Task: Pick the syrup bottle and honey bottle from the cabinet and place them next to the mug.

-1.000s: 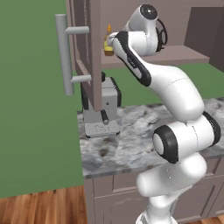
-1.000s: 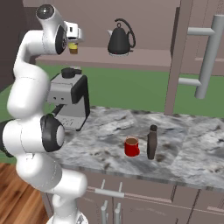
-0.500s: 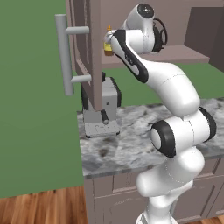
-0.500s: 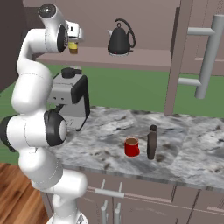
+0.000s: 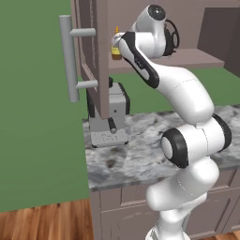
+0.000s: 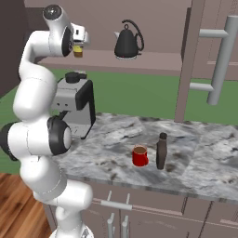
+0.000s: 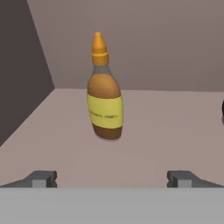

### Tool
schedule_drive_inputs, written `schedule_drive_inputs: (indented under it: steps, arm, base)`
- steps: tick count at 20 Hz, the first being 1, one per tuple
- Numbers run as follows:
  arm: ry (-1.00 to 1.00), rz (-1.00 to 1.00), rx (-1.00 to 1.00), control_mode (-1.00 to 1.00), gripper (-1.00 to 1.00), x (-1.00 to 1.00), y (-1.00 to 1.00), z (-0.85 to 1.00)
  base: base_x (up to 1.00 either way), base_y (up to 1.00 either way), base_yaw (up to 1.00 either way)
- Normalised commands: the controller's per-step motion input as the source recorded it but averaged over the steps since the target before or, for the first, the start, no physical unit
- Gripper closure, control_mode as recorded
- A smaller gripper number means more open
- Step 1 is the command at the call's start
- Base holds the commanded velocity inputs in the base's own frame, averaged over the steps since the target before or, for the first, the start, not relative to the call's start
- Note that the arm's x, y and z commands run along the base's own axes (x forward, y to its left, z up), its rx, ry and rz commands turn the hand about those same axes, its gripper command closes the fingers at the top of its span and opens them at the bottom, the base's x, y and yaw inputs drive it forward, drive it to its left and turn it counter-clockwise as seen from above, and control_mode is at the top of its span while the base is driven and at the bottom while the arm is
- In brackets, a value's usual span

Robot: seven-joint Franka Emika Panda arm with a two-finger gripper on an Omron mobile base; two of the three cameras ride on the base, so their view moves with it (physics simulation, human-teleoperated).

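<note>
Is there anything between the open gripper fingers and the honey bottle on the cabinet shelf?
No. In the hand view the honey bottle stands ahead of the gripper, and between them lies just bare shelf.

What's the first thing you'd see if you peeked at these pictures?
The big white robot arm reaching up into the cabinet, its open hand facing a little honey bottle standing on the shelf. Down on the marble counter, a bright red mug sits beside the dark syrup bottle, and a black kettle stands on the shelf.
</note>
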Motion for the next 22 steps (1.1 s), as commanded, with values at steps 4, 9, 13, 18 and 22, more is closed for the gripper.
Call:
schedule_drive_inputs:
  steps: [4,9,13,18,22]
  arm:
    - [0.00,0.00,0.00,-1.00,-1.00,0.08,0.03,-0.03]
    - [0.00,0.00,0.00,-1.00,-1.00,0.18,0.04,-0.01]
    - [0.00,0.00,0.00,-1.00,-1.00,0.24,0.03,-0.03]
    - [0.00,0.00,0.00,-1.00,-1.00,0.26,0.00,-0.06]
    - [0.00,0.00,0.00,-1.00,-1.00,0.21,0.02,-0.01]
  base:
    - [0.00,0.00,0.00]
    - [0.00,0.00,0.00]
    - [0.00,0.00,0.00]
    - [0.00,0.00,0.00]
    - [0.00,0.00,0.00]
